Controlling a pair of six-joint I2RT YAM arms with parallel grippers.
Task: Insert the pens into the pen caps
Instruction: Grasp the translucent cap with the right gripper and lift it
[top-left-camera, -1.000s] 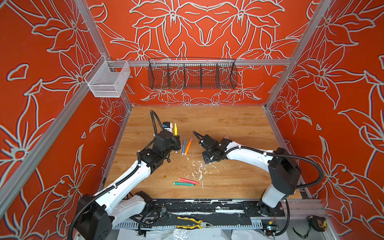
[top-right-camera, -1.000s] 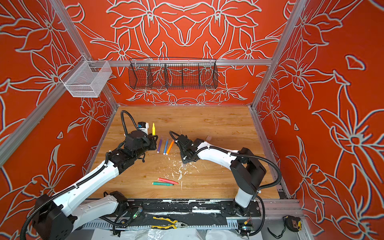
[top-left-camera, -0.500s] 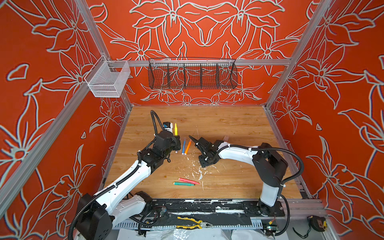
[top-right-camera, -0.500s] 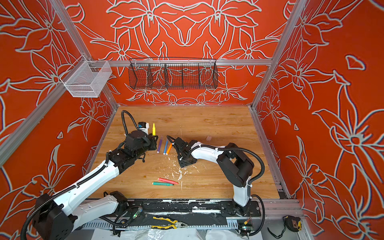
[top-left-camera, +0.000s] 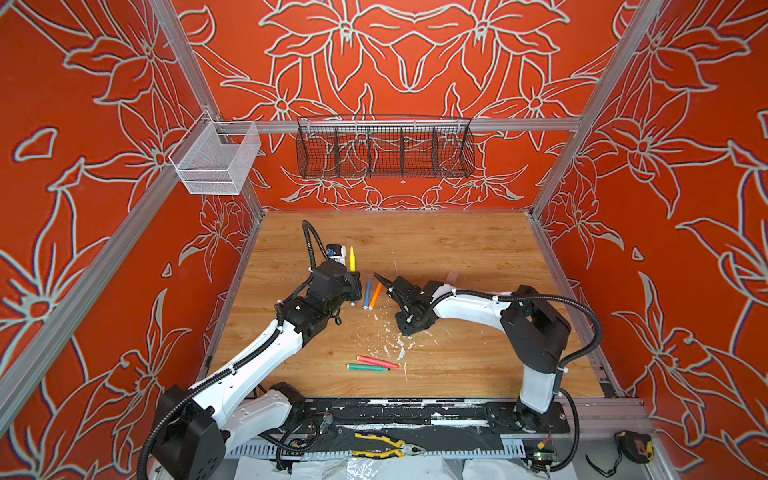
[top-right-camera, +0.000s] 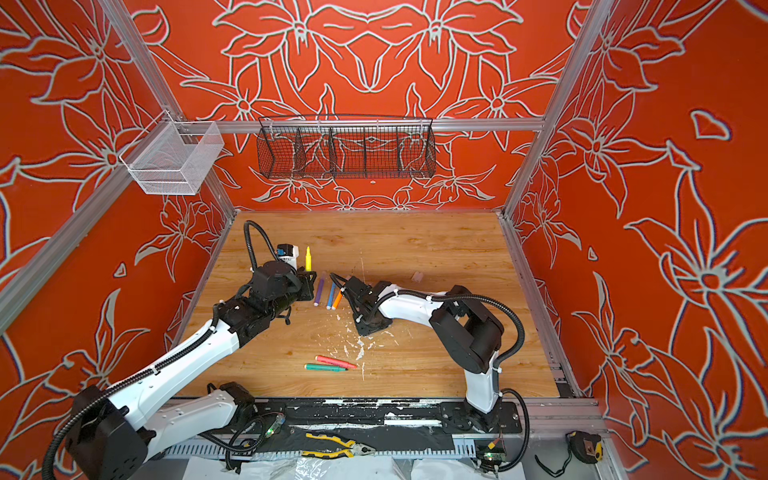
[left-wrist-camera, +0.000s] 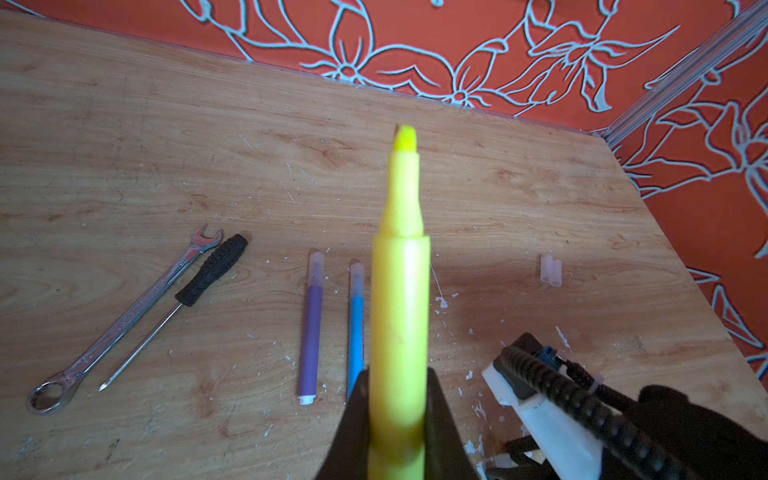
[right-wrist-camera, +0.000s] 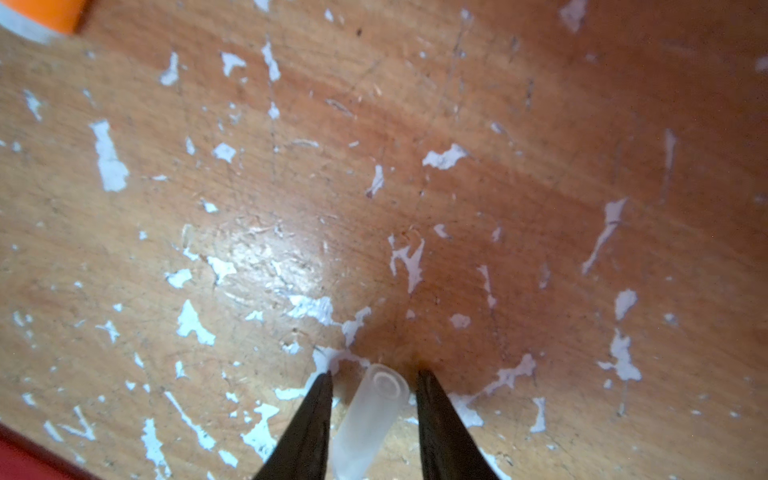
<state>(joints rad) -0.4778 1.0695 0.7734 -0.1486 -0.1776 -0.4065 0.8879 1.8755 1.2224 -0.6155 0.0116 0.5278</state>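
Observation:
My left gripper (left-wrist-camera: 397, 399) is shut on the yellow pen (left-wrist-camera: 400, 291), which stands tip-up in both top views (top-left-camera: 352, 258) (top-right-camera: 308, 258). My right gripper (right-wrist-camera: 374, 374) points down at the table and is open. Its jaws stand close on either side of a translucent pen cap (right-wrist-camera: 368, 419) lying there. The purple pen (left-wrist-camera: 311, 332) and blue pen (left-wrist-camera: 356, 328) lie side by side with clear caps on their tips. The orange pen (top-left-camera: 375, 295) lies beside them. The pink-red pen (top-left-camera: 376, 360) and green pen (top-left-camera: 368, 367) lie nearer the front. Two loose caps (left-wrist-camera: 550, 270) lie together further right.
A wrench (left-wrist-camera: 120, 320) and a screwdriver (left-wrist-camera: 183, 299) lie on the wooden table. White flecks (top-left-camera: 400, 351) dot its middle. A black wire basket (top-left-camera: 384, 149) and a white mesh basket (top-left-camera: 216, 162) hang on the walls. Yellow-handled pliers (top-left-camera: 386, 449) lie at the front rail.
My right gripper has come down over the cap and its jaws have narrowed round it; the right arm's elbow has swung. The left arm holds still with the yellow pen.

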